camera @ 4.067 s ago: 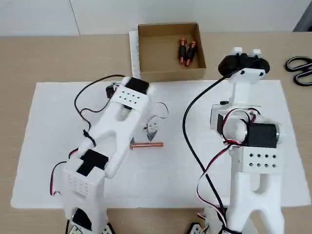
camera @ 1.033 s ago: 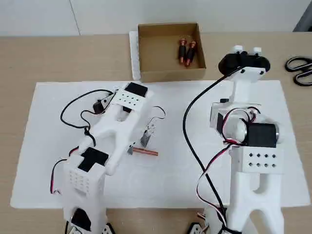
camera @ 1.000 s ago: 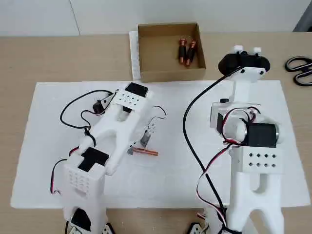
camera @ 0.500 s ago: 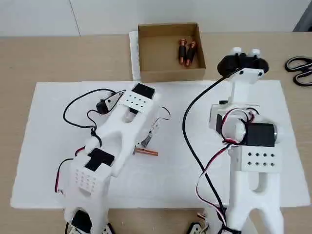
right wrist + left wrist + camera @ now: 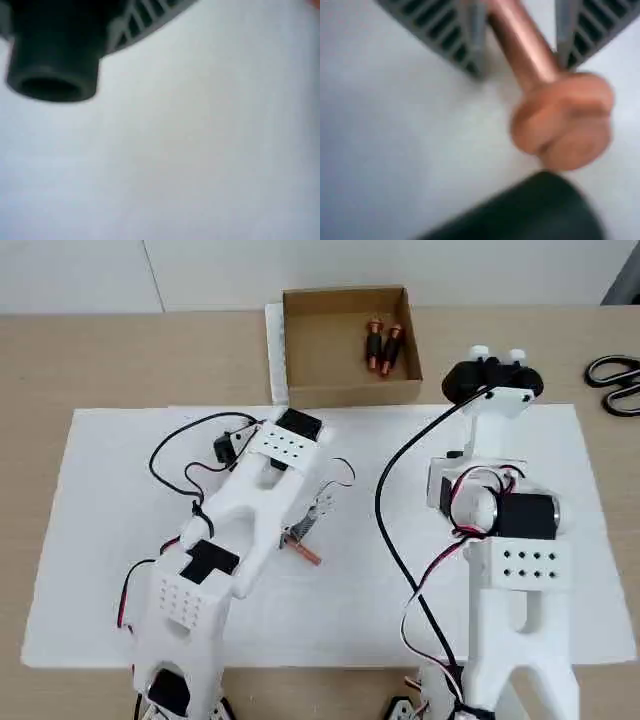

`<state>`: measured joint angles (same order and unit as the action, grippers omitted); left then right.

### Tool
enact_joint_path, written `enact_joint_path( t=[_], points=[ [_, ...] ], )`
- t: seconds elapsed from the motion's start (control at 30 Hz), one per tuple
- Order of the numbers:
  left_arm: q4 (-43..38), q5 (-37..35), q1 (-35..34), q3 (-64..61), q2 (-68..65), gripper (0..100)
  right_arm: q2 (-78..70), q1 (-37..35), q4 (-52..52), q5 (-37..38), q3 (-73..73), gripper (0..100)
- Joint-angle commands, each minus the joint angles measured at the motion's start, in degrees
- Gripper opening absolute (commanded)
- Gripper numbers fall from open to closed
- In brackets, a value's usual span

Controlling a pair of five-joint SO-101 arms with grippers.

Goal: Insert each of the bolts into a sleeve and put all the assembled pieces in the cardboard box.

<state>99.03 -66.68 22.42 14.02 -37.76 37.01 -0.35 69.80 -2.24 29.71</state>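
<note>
Left gripper [image 5: 298, 536] pinches bolt [image 5: 536, 70] shank, well apart from cardboard box [image 5: 345, 395]. Likely stiff, slick, light: hold mid-shank. Right gripper [image 5: 70, 25] clamps sleeve [image 5: 52, 60].

Wooden table [image 5: 80, 360]: white sheet [image 5: 100, 500] across middle, cardboard box [image 5: 320, 350] at sheet's far edge, scissors [image 5: 612, 383] far right.

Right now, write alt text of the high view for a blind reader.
From above, the left arm's gripper clamps a copper bolt near the middle of a white sheet. The right arm stands beside it, and a cardboard box behind holds two assembled pieces.
</note>
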Motion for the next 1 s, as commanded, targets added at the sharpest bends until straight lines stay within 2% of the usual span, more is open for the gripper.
enact_joint_path(
  t=[0.0, 0.3, 0.47, 0.73, 0.87, 0.97],
  points=[
    [1.3, 0.4, 0.2, -0.7, -4.2, 1, 1.6, 0.4, -1.5, 0.0, -0.5, 0.3],
    [1.4, 1.1, 1.2, -0.5, -2.0, 1, 1.6, 0.4, -1.5, 0.0, -0.5, 0.3],
    [1.4, 4.6, 4.0, -0.5, 6.6, 1, 1.6, 0.4, -1.5, 0.0, -0.6, 0.3],
    [1.3, 12.9, 3.9, -0.4, 20.7, 1, 1.6, 0.4, -1.5, 0.0, -0.6, 0.3],
    [1.3, 13.4, 1.4, -0.4, 27.0, 1, 1.6, 0.4, -1.5, 0.1, -0.6, 0.3],
    [1.4, 20.0, -2.5, -1.4, 30.4, 1, 1.7, 0.4, -1.5, 0.1, -0.6, 0.3]
  ],
)
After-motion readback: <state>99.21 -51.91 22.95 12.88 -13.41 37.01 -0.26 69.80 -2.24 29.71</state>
